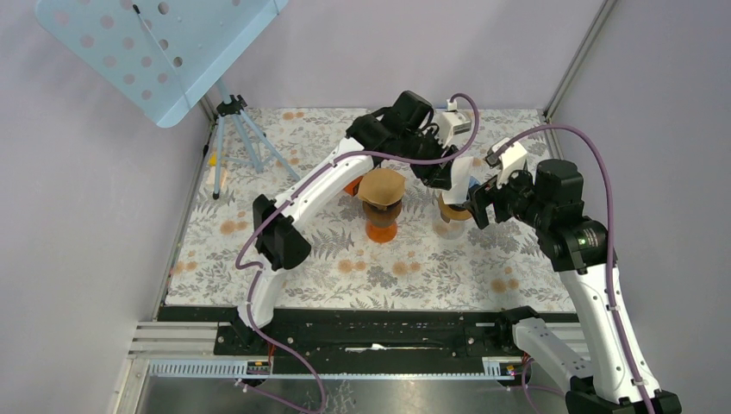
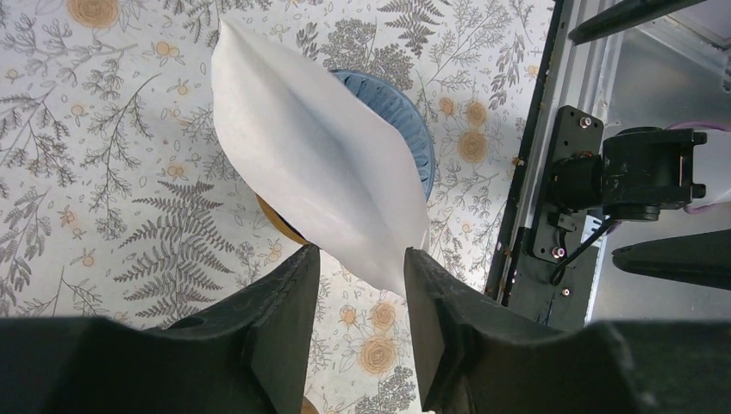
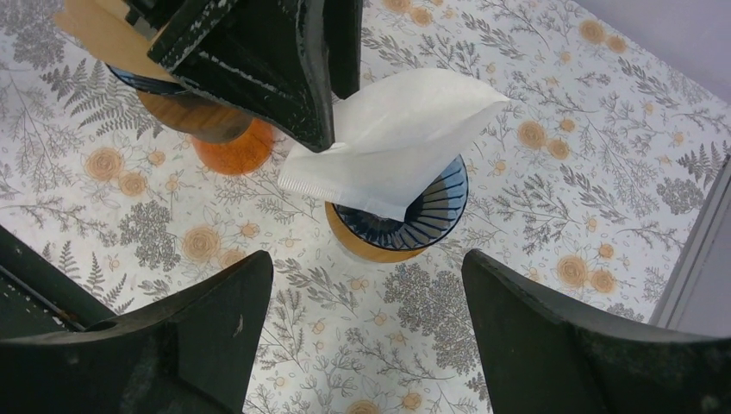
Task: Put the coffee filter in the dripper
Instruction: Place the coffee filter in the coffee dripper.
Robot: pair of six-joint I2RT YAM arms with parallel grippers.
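the left hand (image 2: pixel 362 260) pinches the filter (image 2: pixel 319 155), its tip in the dripper (image 3: pixel 433 211) mid frame. the right hand (image 3: pixel 366 269) is wide open and empty. if let go now, the crooked filter may flop out.

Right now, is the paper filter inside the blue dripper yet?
Nearly. Done: the filter is over the dripper, and its lower tip looks inside the rim. In hand: its corner sits between the fingers of the left gripper. Left: seat it fully; it sticks out tilted.

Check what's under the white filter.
A blue ribbed dripper on a wooden base. The white filter covers part of its mouth with its lower end, but the inside can be seen.
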